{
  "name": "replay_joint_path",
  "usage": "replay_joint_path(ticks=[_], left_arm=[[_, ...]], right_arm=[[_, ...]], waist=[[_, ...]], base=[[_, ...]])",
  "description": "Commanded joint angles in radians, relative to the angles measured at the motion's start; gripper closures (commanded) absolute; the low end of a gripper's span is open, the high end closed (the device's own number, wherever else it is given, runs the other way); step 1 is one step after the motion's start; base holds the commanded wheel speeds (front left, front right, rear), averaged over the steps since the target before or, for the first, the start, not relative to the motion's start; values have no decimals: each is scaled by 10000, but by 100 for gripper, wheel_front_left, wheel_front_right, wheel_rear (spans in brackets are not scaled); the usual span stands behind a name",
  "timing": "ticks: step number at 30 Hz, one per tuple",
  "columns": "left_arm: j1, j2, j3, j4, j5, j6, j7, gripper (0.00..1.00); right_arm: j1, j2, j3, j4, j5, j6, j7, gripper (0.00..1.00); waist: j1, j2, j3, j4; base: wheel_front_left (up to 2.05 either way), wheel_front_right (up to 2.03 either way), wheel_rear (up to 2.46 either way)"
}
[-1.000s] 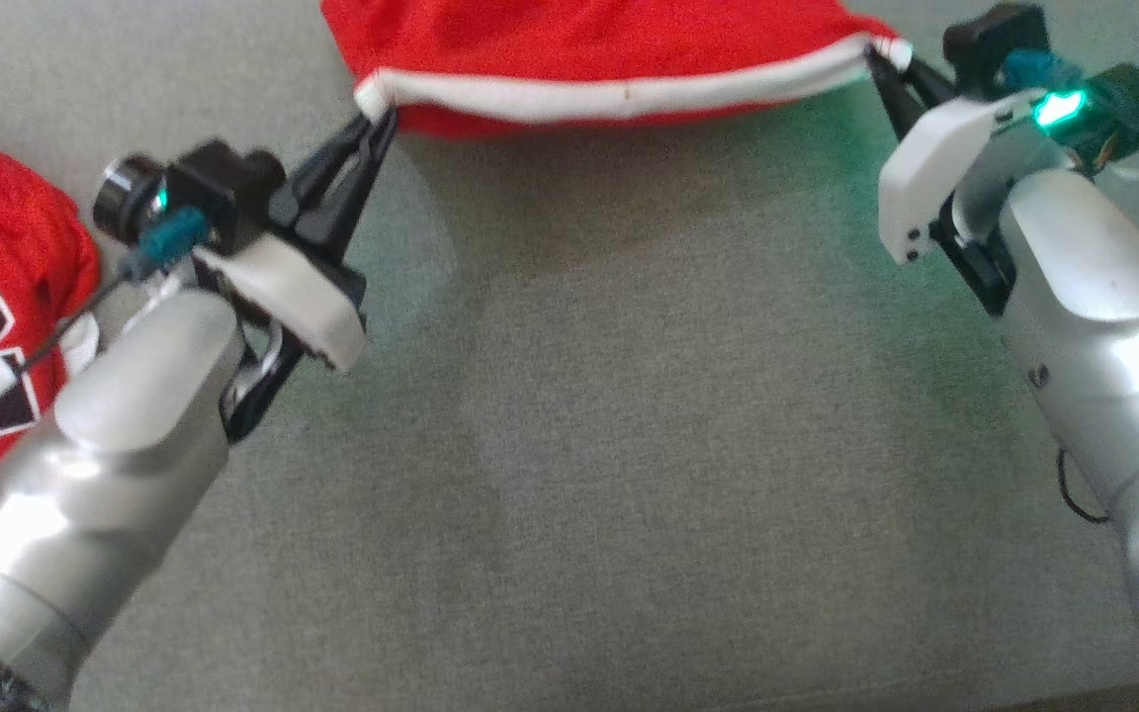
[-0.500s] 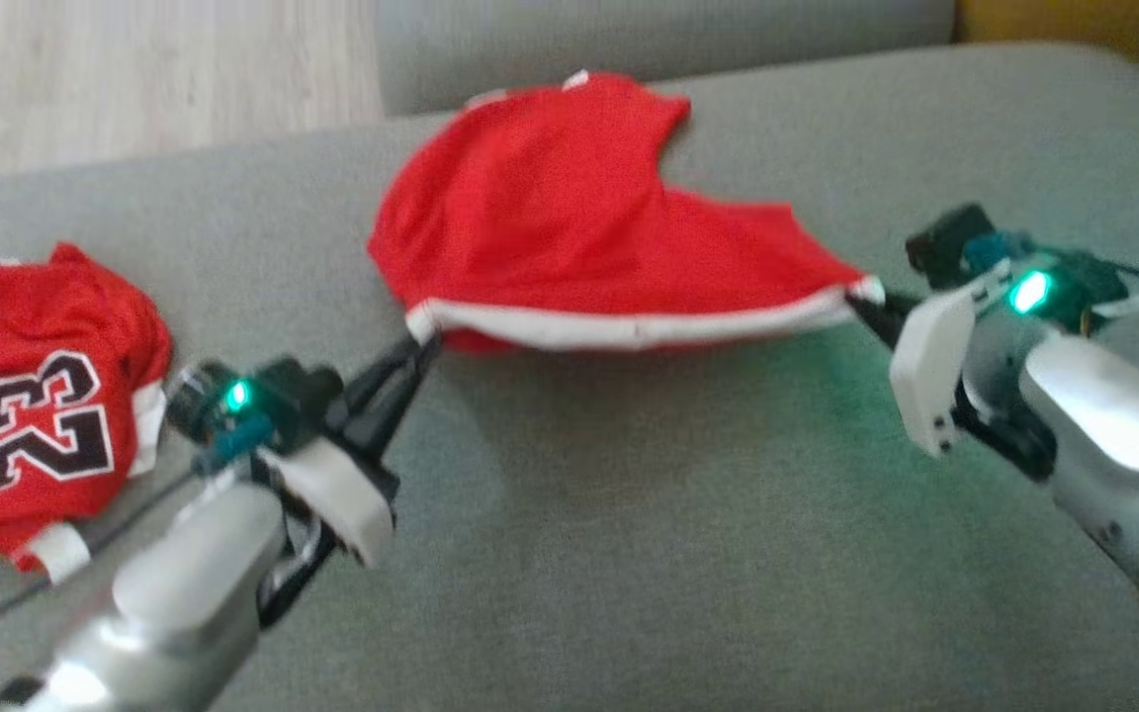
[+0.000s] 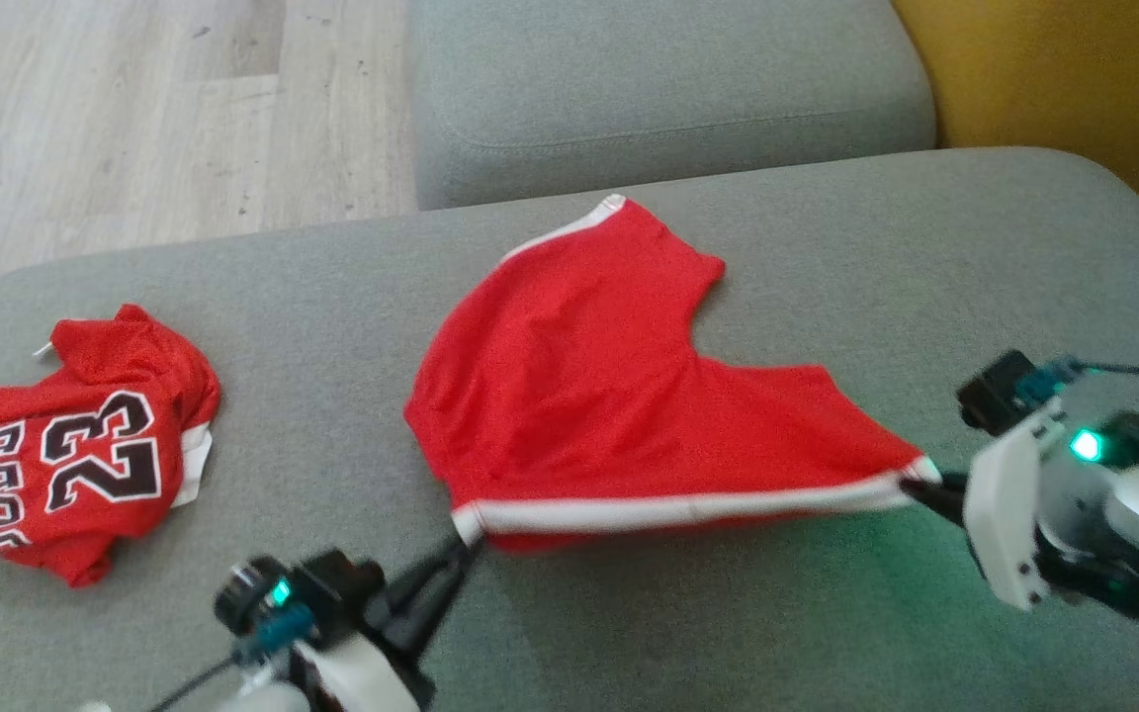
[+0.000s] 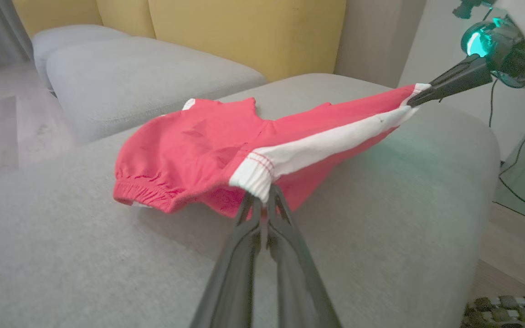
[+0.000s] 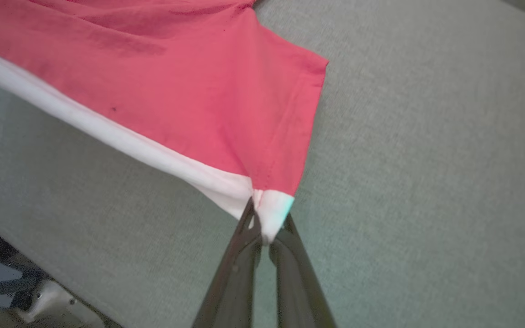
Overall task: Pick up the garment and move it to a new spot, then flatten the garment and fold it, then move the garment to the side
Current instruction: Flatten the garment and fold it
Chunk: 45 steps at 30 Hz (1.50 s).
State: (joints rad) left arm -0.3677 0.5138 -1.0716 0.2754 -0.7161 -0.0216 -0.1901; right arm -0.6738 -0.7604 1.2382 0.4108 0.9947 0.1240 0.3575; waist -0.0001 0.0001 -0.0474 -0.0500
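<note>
The red shorts (image 3: pixel 609 396) lie in the middle of the grey cushion (image 3: pixel 827 247), their white side stripe (image 3: pixel 678 511) pulled taut and lifted between the two grippers. The left gripper (image 3: pixel 461 549) is clenched on the stripe's left corner and the right gripper (image 3: pixel 916 485) is clamped on its right corner.

The left wrist view adds the gathered elastic waistband (image 4: pixel 144 193) resting on the cushion and a yellow backrest (image 4: pixel 244 32) behind. The right wrist view shows the leg hem hanging free beside the pinched corner. The head view alone takes in a red number 23 jersey (image 3: pixel 75 455) crumpled near the cushion's left edge.

A second ago the head camera looked lower and cut off the shorts at the top; now it has tilted up, and both grips are unchanged.

Bare cushion lies along the near edge between the arms and toward the right edge. Wooden floor (image 3: pixel 134 119) lies beyond the far left corner.
</note>
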Motion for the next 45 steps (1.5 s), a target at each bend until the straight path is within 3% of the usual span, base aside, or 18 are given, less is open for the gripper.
replay_joint_path(ticks=[1,4,9,18,22,36,45], left_arm=[[-241,497,163,-722,63,133,244,100],[-226,669,58,-1522,184,359,594,100],[-581,685,372,-2168,95,619,744,100],[-2297,207,906,-2006,382,616,870,100],[-3092,-424,837,-1449,664,568,967,100],[-5322,-2231,972,1277,702,-248,498,100],[-5973,-2868,873,2734,774,-502,66,100]], right_arm=[[246,-665,-212,-397,294,67,172,100],[468,-1023,-530,-833,391,67,157,100],[281,-1003,-1198,-939,-45,67,-116,100],[-1518,158,-2951,162,-1324,67,-38,100],[-2369,580,-3341,777,-1797,67,115,100],[-5345,1193,-2830,2726,-3021,67,665,100],[-6099,1367,-1848,3733,-3031,67,135,100]], waist=[[1,-1,7,119],[1,-1,94,243],[1,-1,399,416],[1,-1,1823,1180],[1,-1,2464,1699],[1,-1,4514,2914],[1,-1,4973,3361]], base=[[0,0,0],[0,0,0],[0,0,0],[0,0,0],[0,0,0],[0,0,0],[0,0,0]])
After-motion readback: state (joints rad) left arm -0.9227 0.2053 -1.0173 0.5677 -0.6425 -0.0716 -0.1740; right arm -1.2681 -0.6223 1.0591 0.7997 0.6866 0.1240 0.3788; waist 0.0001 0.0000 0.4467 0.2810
